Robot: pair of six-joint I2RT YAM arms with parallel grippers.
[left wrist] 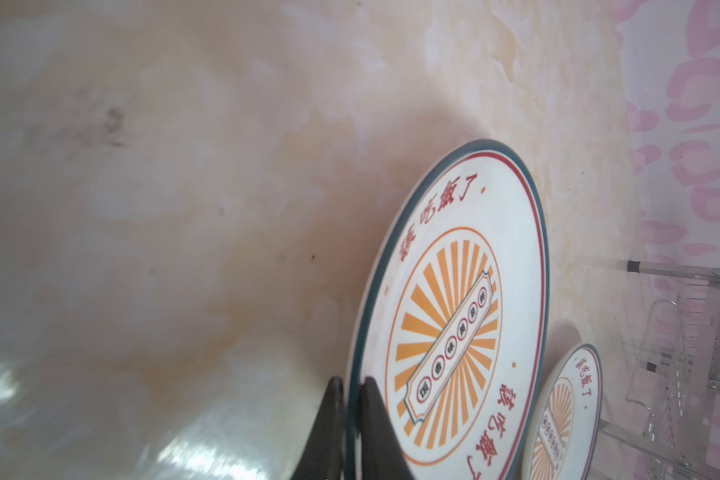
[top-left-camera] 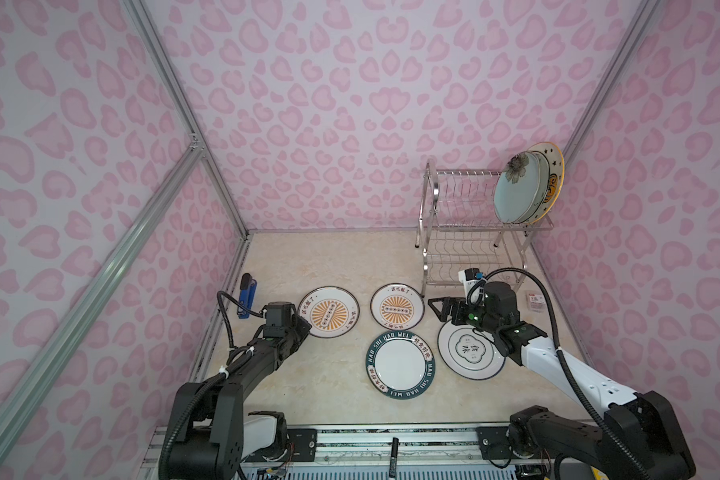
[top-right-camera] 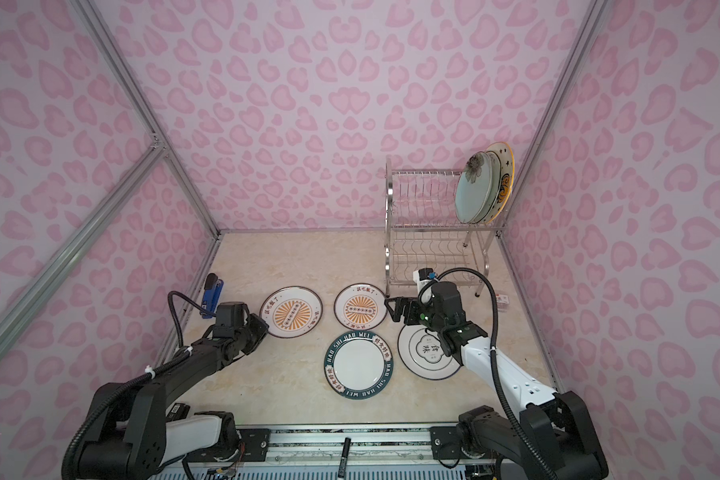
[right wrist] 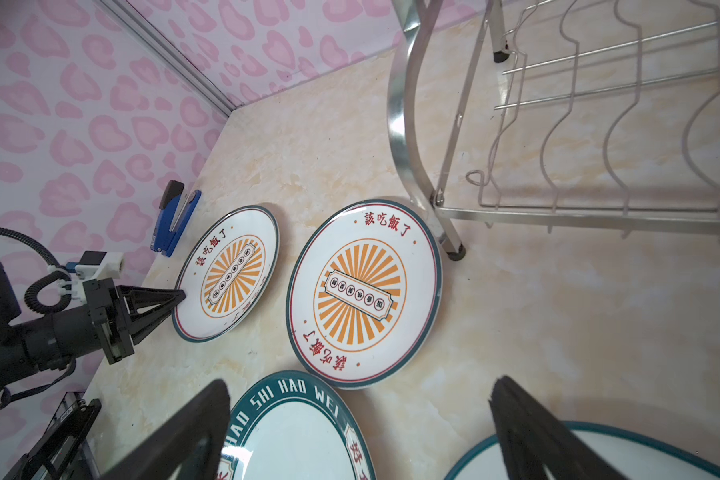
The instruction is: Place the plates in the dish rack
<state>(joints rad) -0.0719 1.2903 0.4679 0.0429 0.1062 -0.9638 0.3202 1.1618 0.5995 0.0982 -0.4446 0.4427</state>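
Observation:
My left gripper [left wrist: 352,388] is shut on the near rim of the left orange sunburst plate [top-left-camera: 329,311], which lies on the table; the grip also shows in the right wrist view, at the gripper [right wrist: 181,296] and plate [right wrist: 229,274]. A second sunburst plate [top-left-camera: 396,309], a teal lettered-rim plate [top-left-camera: 400,365] and a white emblem plate [top-left-camera: 466,353] lie flat. My right gripper [top-left-camera: 435,307] hangs open and holds nothing above the gap between these three. The chrome dish rack [top-left-camera: 462,232] stands back right, with a pale blue flower plate [top-left-camera: 516,191] and a star plate [top-left-camera: 555,174] upright on its upper tier.
A blue stapler [top-left-camera: 247,296] lies by the left wall, just behind my left wrist. A small red-and-white packet [top-left-camera: 535,300] sits right of the rack's front leg. A black marker [top-left-camera: 393,457] lies on the front rail. Pink walls close in three sides.

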